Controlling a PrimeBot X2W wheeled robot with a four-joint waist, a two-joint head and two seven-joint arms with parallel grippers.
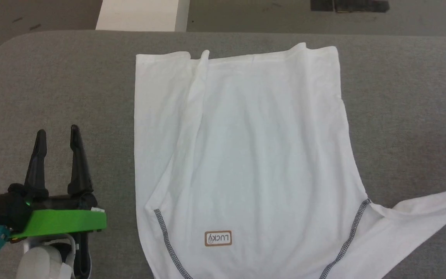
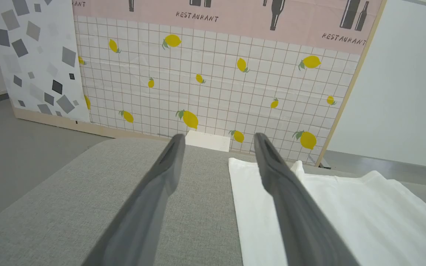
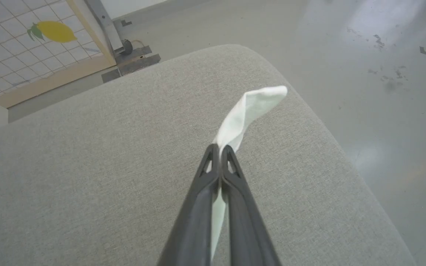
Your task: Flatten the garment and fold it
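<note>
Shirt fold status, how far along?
Done: garment lies mostly flat on the table. In hand: right gripper, jaws shut on its outstretched sleeve; left gripper open, beside it. Left: fold that sleeve in, then the body; no cross fold is visible yet.

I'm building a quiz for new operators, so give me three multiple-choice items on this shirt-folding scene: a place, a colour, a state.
1. Where is the left gripper relative to the garment? A) on it B) beyond its far edge C) beside it, to its left, apart
2. What colour is the seam stitching? A) grey B) red C) green
3. How is the right gripper? A) open B) shut on the garment's fabric C) shut on nothing
Answers: 1 C, it stands over the grey surface, clear of the shirt; 2 A, grey zigzag lines follow the seams; 3 B, white fabric is pinched between its closed fingers.
</note>
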